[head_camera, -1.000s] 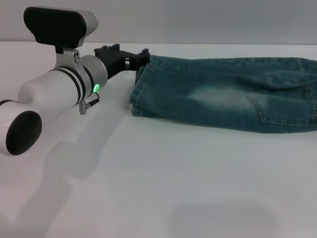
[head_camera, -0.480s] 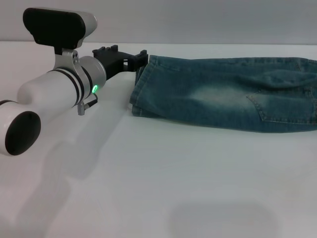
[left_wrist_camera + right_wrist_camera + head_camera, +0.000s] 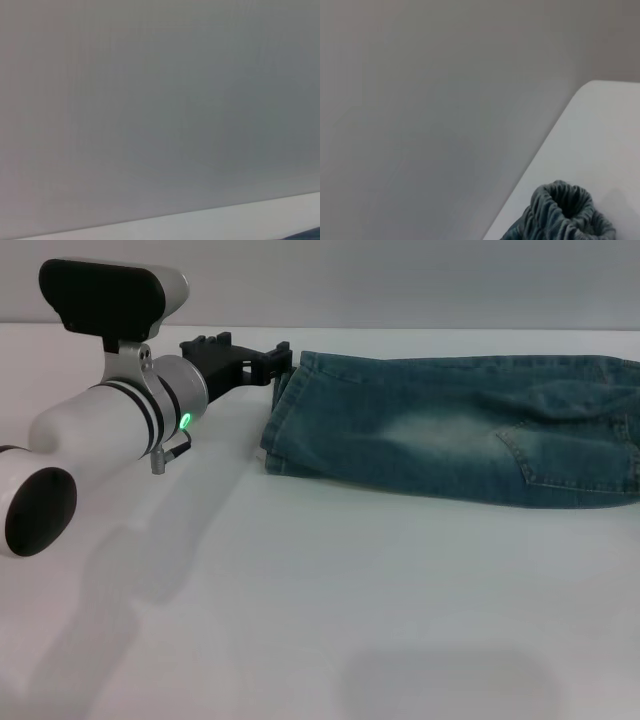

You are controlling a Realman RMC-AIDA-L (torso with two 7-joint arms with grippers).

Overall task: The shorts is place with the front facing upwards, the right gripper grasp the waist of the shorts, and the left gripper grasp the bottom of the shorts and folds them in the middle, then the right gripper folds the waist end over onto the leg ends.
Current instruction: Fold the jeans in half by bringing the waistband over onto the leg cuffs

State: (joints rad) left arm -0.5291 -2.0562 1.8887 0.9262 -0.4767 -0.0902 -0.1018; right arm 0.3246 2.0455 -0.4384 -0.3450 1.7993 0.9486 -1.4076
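The blue denim shorts (image 3: 450, 430) lie folded lengthwise across the far part of the white table (image 3: 320, 590), with a back pocket showing toward the right. My left gripper (image 3: 278, 360) hovers at the far left corner of the leg end, just off the cloth, open and holding nothing. The left wrist view shows grey wall, a strip of table and a bit of the denim in the bottom right corner. My right gripper is outside every view. The right wrist view shows a bunched, gathered piece of the shorts (image 3: 565, 212) close to the camera.
My white left arm (image 3: 100, 440) reaches diagonally over the table's left side. The table's far edge meets a grey wall (image 3: 400, 280) right behind the shorts.
My left arm and gripper have drawn slightly left, away from the leg end. The shorts have stayed where they lie.
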